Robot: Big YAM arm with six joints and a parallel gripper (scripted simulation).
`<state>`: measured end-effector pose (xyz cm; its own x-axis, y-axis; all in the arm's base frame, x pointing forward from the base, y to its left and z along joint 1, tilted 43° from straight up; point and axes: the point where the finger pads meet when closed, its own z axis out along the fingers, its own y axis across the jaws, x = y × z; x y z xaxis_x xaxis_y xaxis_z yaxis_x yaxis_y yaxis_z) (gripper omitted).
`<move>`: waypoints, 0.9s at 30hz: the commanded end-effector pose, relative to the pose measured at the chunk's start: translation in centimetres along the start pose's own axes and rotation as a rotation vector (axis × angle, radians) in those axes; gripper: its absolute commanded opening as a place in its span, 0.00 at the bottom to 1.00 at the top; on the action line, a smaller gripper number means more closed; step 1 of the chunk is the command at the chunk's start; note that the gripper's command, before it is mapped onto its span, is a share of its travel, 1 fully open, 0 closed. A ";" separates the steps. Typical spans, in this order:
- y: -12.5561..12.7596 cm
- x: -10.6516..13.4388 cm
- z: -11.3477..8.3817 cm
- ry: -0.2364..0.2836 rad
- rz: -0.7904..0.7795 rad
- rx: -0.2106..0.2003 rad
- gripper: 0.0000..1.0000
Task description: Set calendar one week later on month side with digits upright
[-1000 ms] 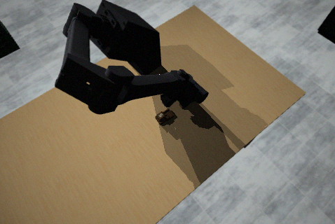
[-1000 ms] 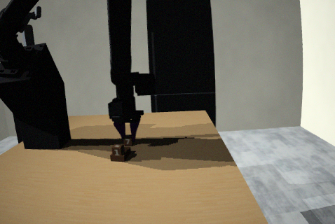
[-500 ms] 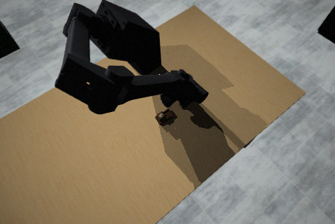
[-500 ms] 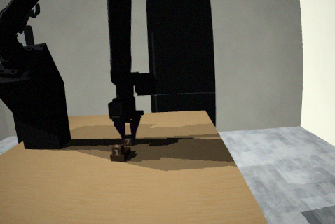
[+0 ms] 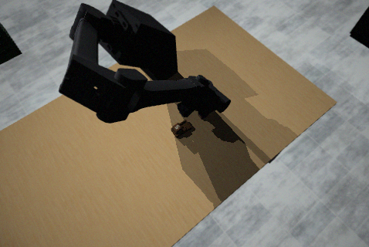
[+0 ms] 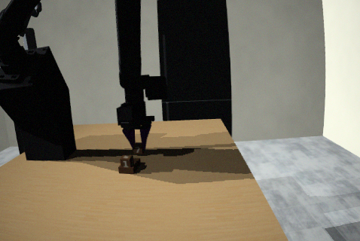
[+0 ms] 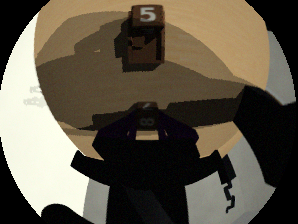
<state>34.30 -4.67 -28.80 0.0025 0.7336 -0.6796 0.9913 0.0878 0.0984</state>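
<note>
Near side of the exterior view: the calendar tray sits on the desk, and looks flat. One cube is in it, at one end: 1 on the face toward that camera, 5 on top. The rest of the tray has no cube in it, so one slot is waiting.

Just beyond the tray, apart from it: the second cube. It is out of the tray, at or close to desk level; can't tell if it touches the wood. The fingers are pinching it, one on each side. Wrist view shows an 8 lying sideways on the face toward the gripper, and what is probably a 7 on the next face, though that one is dark and foreshortened. From the top view the arm hides this cube.

Behind all that: the arm's mount and a dark cabinet, both clear of the work.

Status: partly done. One cube is in the tray; whether its digit is the right one I can't confirm, since the original date isn't readable here and the month side isn't identifiable. Left: get the right face of the held cube forward and upright, seat it flat beside the other, check both digits on the month side, let go, back the arm off. Main risk, my guess: knocking the seated cube or shoving the tray on insertion.
</note>
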 end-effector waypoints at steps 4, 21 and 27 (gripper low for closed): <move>0.6 0.1 -4.0 0.003 0.006 -0.019 0.25; -0.4 -0.4 -8.8 -0.008 0.015 0.023 0.25; 0.5 -0.8 -9.8 0.000 0.028 0.000 0.25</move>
<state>33.23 1.48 -22.02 0.0052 0.7341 -0.6791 0.9913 0.0856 0.1001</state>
